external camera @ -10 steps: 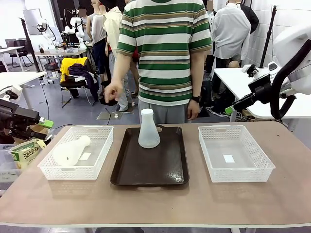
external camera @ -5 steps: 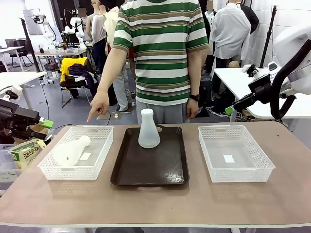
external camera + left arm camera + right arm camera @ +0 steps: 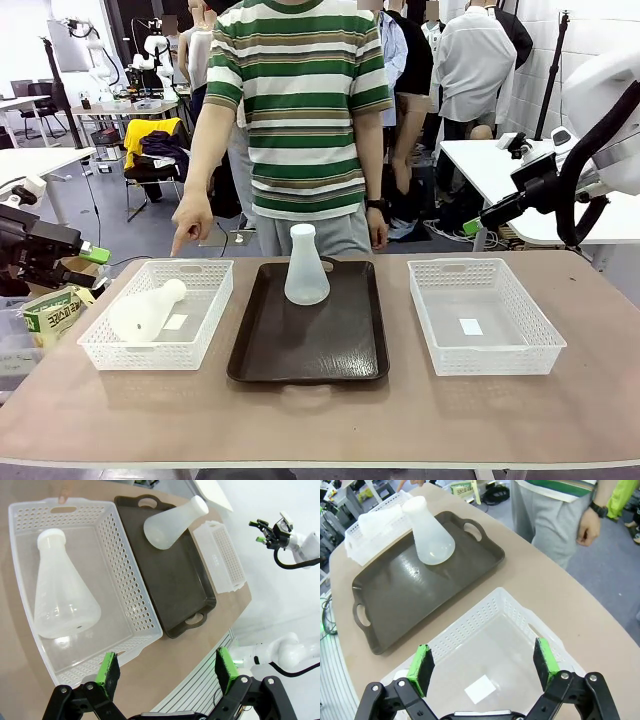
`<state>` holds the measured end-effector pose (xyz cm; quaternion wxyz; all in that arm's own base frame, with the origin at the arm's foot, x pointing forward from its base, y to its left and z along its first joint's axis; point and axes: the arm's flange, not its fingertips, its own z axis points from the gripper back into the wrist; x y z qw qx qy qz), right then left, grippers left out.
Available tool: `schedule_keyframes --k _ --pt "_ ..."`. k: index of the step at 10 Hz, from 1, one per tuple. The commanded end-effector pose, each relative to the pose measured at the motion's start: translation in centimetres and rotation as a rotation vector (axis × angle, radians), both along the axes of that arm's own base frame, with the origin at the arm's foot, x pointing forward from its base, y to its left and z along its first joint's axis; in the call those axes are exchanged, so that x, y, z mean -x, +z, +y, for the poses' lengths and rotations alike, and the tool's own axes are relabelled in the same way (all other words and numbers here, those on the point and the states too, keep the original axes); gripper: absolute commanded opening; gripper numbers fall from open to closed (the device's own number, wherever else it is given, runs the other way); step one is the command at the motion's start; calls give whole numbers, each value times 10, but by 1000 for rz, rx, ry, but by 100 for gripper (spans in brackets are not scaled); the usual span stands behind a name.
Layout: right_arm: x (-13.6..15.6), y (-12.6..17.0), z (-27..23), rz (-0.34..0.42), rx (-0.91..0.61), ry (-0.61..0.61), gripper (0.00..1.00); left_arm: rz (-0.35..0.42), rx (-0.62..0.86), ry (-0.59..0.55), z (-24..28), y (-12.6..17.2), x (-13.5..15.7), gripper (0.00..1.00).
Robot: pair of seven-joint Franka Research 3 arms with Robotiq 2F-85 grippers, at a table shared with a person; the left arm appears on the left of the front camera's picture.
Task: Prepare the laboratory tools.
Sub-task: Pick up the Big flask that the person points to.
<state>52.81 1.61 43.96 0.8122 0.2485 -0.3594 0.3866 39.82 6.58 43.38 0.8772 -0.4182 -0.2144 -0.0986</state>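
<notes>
One frosted-white conical flask [image 3: 147, 310] lies on its side in the left white mesh basket [image 3: 205, 335]; the left wrist view looks down on this flask [image 3: 60, 592]. The other flask [image 3: 305, 268] stands upright at the far end of the dark brown tray [image 3: 310, 350], seen too as the standing flask [image 3: 427, 532] in the right wrist view. My left gripper [image 3: 95, 254] is open off the table's left edge, its own view [image 3: 166, 667] above the basket's near corner. My right gripper [image 3: 470, 228] is open beyond the far right corner, hovering [image 3: 482, 664] past the right basket [image 3: 520, 625]. Neither holds anything.
A person in a striped shirt stands at the far side; one hand [image 3: 188, 225] points down at the left basket's far edge, the other hand [image 3: 377, 225] hangs by the tray. The right basket [image 3: 483, 315] holds only a small white label. Bare tabletop [image 3: 320, 420] runs along the near edge.
The person stepped towards the left and swung a hand out to point at the left basket. Both arms and both flasks stayed still.
</notes>
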Motion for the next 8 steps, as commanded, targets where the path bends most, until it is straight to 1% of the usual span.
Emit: schedule_keyframes --k 1,8 --pt "-1 0 1 -6 9 -7 100 -13 20 -2 1 -1 0 100" --pt "-1 0 1 -6 9 -7 100 -13 20 -2 1 -1 0 100"
